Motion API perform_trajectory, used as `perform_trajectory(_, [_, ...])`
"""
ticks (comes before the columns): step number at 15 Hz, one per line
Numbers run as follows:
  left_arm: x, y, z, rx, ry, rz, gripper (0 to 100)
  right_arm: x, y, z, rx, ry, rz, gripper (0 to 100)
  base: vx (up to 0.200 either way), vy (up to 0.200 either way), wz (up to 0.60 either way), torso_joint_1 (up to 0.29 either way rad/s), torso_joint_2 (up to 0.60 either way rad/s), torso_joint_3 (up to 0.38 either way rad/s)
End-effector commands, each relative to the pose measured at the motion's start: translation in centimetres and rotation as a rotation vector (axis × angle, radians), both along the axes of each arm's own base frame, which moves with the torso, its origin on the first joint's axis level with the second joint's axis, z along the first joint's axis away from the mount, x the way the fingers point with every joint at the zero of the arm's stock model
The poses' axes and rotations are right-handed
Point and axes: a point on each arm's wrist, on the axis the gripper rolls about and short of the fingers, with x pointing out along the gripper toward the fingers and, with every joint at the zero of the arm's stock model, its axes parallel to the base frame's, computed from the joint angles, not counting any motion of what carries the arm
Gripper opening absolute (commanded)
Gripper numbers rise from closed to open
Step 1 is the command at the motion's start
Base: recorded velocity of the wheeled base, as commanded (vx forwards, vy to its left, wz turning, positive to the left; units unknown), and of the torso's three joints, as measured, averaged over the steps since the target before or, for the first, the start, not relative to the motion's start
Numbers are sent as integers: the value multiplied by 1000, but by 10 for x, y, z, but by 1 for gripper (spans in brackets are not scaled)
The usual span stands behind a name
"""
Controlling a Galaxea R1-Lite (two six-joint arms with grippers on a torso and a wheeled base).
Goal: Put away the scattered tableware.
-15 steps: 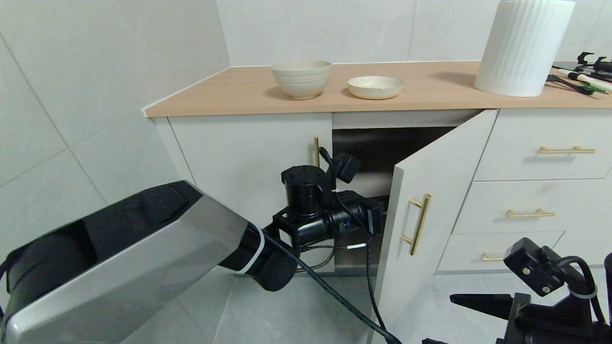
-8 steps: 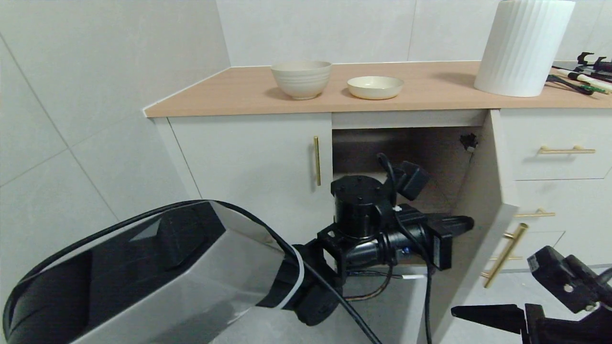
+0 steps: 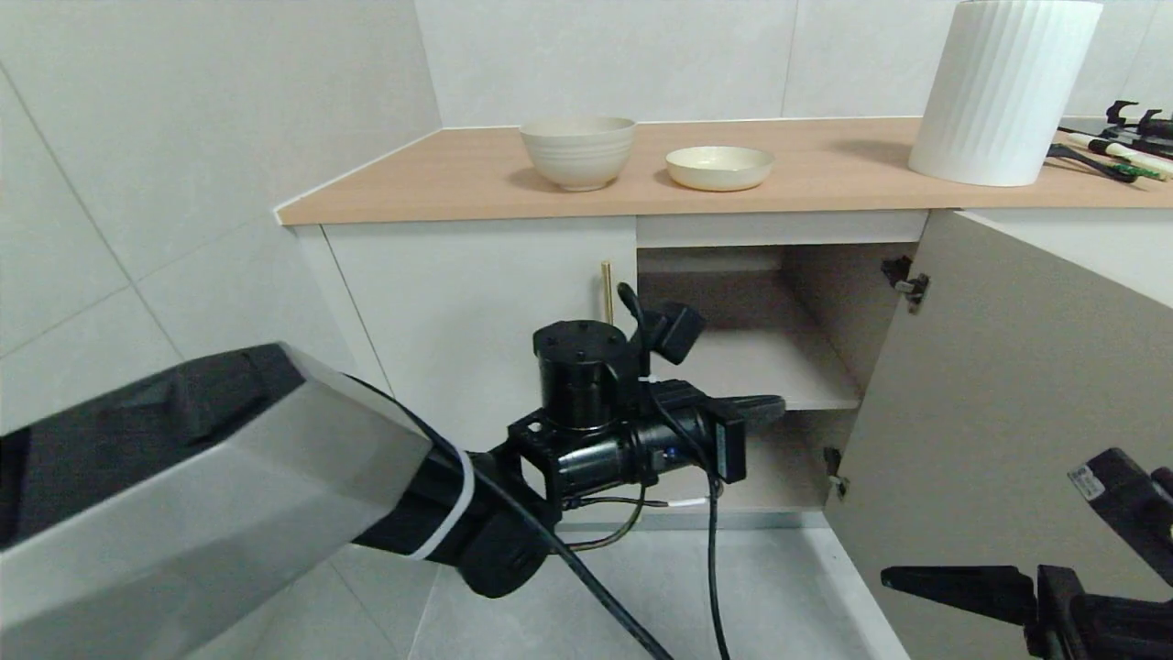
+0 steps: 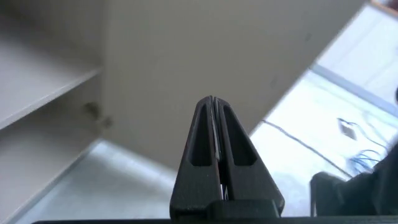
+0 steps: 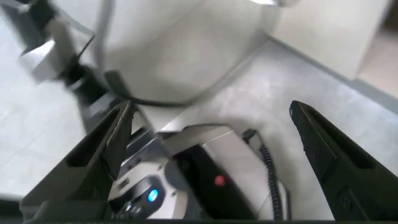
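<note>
1. The cabinet point(image 3: 476, 302) stands with its right door point(image 3: 1008, 412) wide open, baring a pale inner shelf point(image 3: 761, 367). Its left door is shut, and a slim gold handle point(image 3: 606, 289) runs along that door's edge.
2. On the wooden surface point(image 3: 412, 188) topping the cabinet sit the two pieces of tableware. A ribbed cream bowl point(image 3: 577, 151) stands upright above the shut door. A shallow cream dish point(image 3: 719, 168) sits just beside it, above the open compartment, and the two do not touch.
3. The left hand point(image 3: 768, 407) hangs at the mouth of the open compartment, level with the front edge of the shelf. Its fingers point(image 4: 212, 124) are pressed together on nothing. Bowl and dish lie well above it on the surface, both clear of it.
4. The right hand point(image 5: 210, 112) is low over the tiled floor point(image 3: 779, 587) in front of the cabinet's open door. Its fingers are spread wide and hold nothing, and it is far below and apart from the tableware.
5. Farther along the surface from the cabinet, a tall white ribbed canister point(image 3: 1003, 87) stands upright. A cluster of dark-handled utensils point(image 3: 1113, 147) lies beyond it.
</note>
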Motion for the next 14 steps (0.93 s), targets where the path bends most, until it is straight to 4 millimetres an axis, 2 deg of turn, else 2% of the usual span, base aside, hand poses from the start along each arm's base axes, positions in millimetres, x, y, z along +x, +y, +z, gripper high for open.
perform_trajectory(1, [-10, 59, 31, -4, -10, 98, 0, 17, 4, 1, -20, 13, -74, 100, 0, 0, 0, 0, 0, 0])
perform_trajectory(3, [-28, 101, 45, 27, 28, 169, 0, 36, 10, 7, -36, 3, -166, 100, 0, 0, 0, 0, 0, 0])
perform_trajectory(5, [-47, 144, 64, 47, 60, 256, 0, 61, 26, 8, -73, 2, -245, 100, 0, 0, 0, 0, 0, 0])
perform_trajectory(8, [-64, 186, 86, 48, 65, 369, 0, 93, 49, 21, -60, -30, -278, 100, 0, 0, 0, 0, 0, 0])
perform_trajectory(9, [-65, 188, 87, 47, 64, 377, 0, 95, 50, 22, -58, -33, -279, 100, 0, 0, 0, 0, 0, 0])
perform_trajectory(10, [-71, 202, 92, 62, 79, 421, 0, 112, 55, 29, -44, -48, -300, 100, 0, 0, 0, 0, 0, 0])
perform_trajectory(11, [-75, 210, 93, 90, 75, 446, 100, 128, 64, 35, -26, -65, -305, 100, 0, 0, 0, 0, 0, 0])
perform_trajectory(12, [-75, 213, 92, 106, 71, 470, 100, 135, 69, 39, -21, -70, -307, 100, 0, 0, 0, 0, 0, 0])
perform_trajectory(14, [-71, 216, 90, 123, 71, 552, 100, 134, 69, 38, -73, -15, -307, 100, 0, 0, 0, 0, 0, 0])
